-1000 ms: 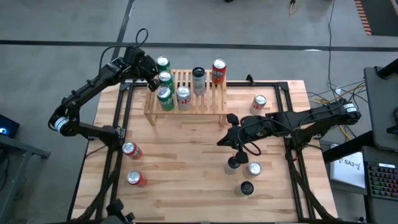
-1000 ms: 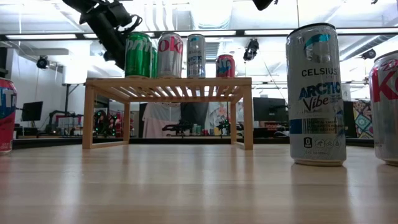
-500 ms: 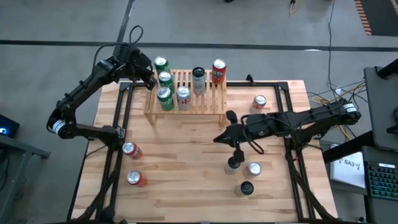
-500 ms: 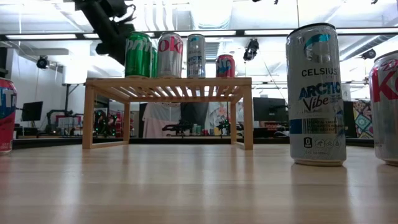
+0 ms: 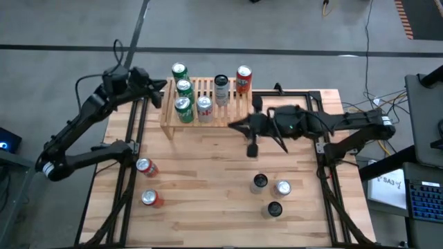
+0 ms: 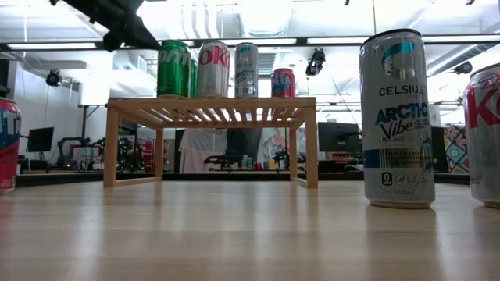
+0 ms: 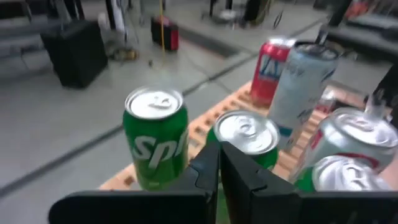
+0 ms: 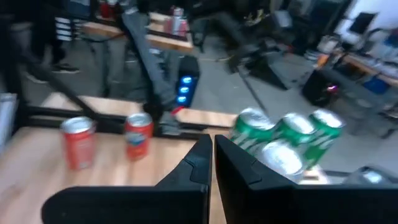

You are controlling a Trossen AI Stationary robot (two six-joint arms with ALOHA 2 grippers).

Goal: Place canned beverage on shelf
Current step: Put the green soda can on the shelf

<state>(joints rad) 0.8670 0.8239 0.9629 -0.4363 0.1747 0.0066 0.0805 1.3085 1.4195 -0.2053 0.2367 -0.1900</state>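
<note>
The light-wood shelf (image 5: 221, 114) (image 6: 211, 105) stands at the table's far side. On its slats stand three green cans (image 5: 183, 88) (image 7: 155, 137), a silver can (image 5: 204, 107), a slim can (image 5: 221, 88) and a red can (image 5: 243, 79). My left gripper (image 5: 163, 86) (image 7: 221, 165) hovers shut just off the shelf's left end, holding nothing. My right gripper (image 5: 230, 126) (image 8: 211, 152) hovers shut in front of the shelf's right half, pointing at it, also holding nothing.
Three cans (image 5: 259, 182) (image 5: 282, 187) (image 5: 275, 208) stand near the table's front right; one shows large in the low view as a tall Celsius can (image 6: 396, 117). Two red cans (image 5: 143, 166) (image 5: 150, 198) stand at the front left. Open tabletop lies between the two groups.
My left gripper has drawn back from the green cans toward the table's left edge and risen. My right gripper has risen from above the front-right cans, gone toward the shelf and tipped up to about level. Both stay shut; no can has moved.
</note>
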